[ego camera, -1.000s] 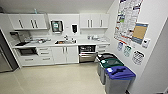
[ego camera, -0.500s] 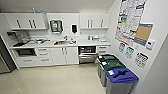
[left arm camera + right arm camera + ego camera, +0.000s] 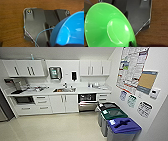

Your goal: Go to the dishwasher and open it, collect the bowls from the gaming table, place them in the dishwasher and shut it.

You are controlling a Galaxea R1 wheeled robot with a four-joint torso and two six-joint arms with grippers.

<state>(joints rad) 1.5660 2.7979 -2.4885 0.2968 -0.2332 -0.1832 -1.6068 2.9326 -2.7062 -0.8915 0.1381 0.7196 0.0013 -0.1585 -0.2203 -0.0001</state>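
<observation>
— Dishwasher [image 3: 87, 102]: where was it?
— Under the desk [image 3: 82, 91], just right of the sink [image 3: 64, 90]; its steel door looked tipped partly open, dark inside, racks too blurred to make out.
— And the bowls?
— A blue bowl [image 3: 70, 31] showed large at the left wrist, cut off by the frame; a lime-green bowl [image 3: 107, 26] likewise at the right wrist. Whether either arm's jaws were apart or clamped, I couldn't tell.
— The room?
— White cabinets [image 3: 26, 68], pale floor [image 3: 55, 127], three lidded bins [image 3: 117, 122] along the right wall under posters [image 3: 131, 64]. Brown wood grain lay behind both wrists.
</observation>
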